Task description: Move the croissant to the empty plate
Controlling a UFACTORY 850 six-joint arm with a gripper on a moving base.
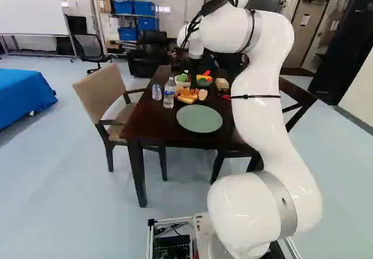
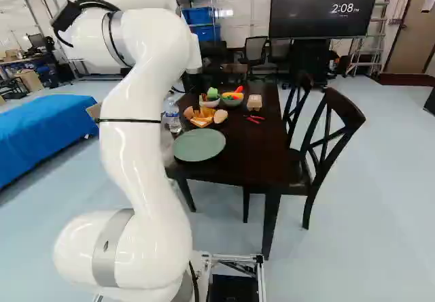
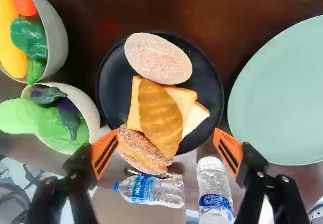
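While the arm [image 1: 256,84] is arching over the desk's near edge [image 1: 169,137], its jaws [image 1: 193,85], empty, wide apart, are pointing down above the croissant [image 3: 160,114].

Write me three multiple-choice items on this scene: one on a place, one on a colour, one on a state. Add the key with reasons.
1. Where is the croissant?
A) Directly on the table
B) On bread slices on the black plate
C) In a bowl

2. What colour is the empty plate?
A) Pale green
B) Yellow
C) Red

3. How does the gripper stand?
A) Shut on the croissant
B) Shut on a bottle
C) Open

Key:
1. B: the wrist view shows it lying across the bread, the black plate around them.
2. A: all three views show its pale green surface.
3. C: in the wrist view the orange pads stand wide apart, gripping nothing.
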